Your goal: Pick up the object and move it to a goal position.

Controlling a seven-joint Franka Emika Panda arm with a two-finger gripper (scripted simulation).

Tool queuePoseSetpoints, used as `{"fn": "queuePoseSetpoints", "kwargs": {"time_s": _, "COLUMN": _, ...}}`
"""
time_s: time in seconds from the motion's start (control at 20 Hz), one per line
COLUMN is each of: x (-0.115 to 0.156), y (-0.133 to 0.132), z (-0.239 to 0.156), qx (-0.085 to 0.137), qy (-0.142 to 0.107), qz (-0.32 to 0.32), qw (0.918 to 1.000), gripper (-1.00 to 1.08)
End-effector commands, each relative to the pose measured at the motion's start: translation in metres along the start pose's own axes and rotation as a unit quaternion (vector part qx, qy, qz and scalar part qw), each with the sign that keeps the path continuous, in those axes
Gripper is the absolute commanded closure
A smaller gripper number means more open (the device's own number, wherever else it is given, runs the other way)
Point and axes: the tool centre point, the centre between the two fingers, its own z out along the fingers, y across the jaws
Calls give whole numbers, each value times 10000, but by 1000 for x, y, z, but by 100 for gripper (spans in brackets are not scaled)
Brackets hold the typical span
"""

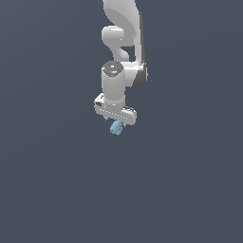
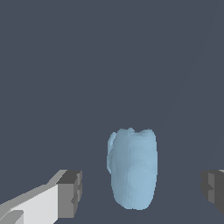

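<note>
Smooth, shiny white plastic look on the arm (image 1: 122, 35) and gripper (image 2: 142, 192). Dull dark grey pads (image 2: 70, 193). Soft, matt light-blue skin on the lumpy object (image 2: 132, 168). Flat, plain matt grey floor (image 1: 47, 166).

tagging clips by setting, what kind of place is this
Most likely a bare simulator scene, not a real room: a flat, featureless dark grey ground, a smooth white robot arm with its tool open, and one light-blue lumpy object between the fingers.
</note>
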Motion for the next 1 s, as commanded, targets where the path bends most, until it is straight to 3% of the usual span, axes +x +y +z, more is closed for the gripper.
{"fn": "queuePoseSetpoints", "kwargs": {"time_s": 0.0, "x": -7, "y": 3, "z": 4, "qx": 3, "qy": -18, "qz": 135, "qw": 9999, "gripper": -92}}
{"fn": "queuePoseSetpoints", "kwargs": {"time_s": 0.5, "x": -11, "y": 5, "z": 11, "qx": 1, "qy": -31, "qz": 208, "qw": 9998, "gripper": -92}}
{"fn": "queuePoseSetpoints", "kwargs": {"time_s": 0.95, "x": -13, "y": 6, "z": 47, "qx": 1, "qy": -31, "qz": 226, "qw": 9997, "gripper": -92}}
